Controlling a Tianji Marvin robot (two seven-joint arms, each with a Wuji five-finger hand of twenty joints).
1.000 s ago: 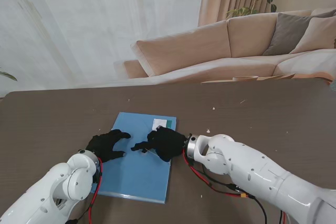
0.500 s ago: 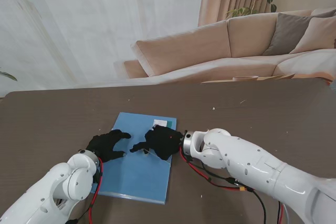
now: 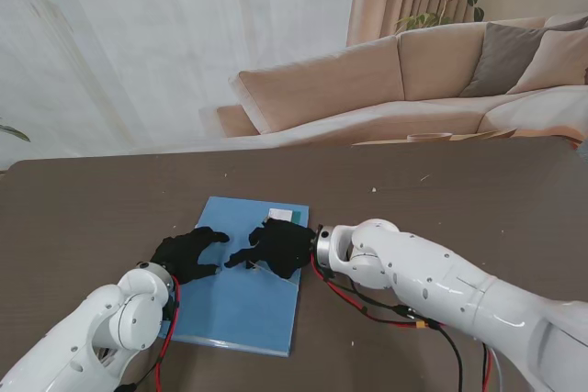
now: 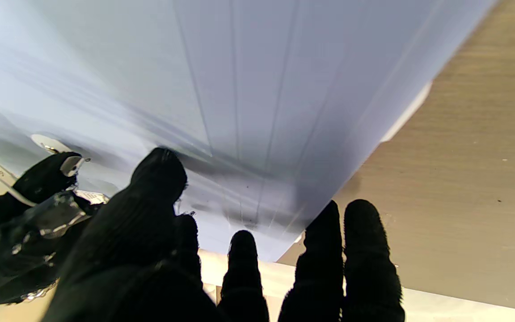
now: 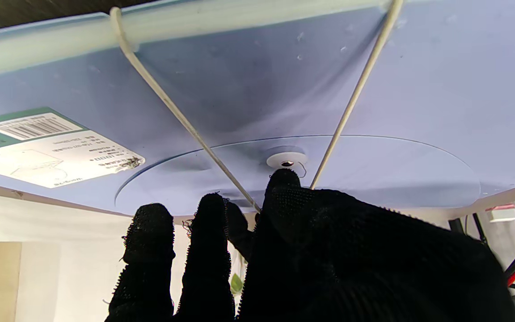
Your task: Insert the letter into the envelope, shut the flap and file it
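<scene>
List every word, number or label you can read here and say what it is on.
No text can be read.
Sticker on the blue envelope: a barcode and several lines of small print, shown upside down and too small to read.
The same sticker in the stand view: a white and green patch, too small to read.
Nothing else carries lettering.

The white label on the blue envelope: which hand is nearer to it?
Right. The right hand sits just nearer to me than the white label, almost at its edge. The left hand rests on the envelope farther to the left.
</scene>
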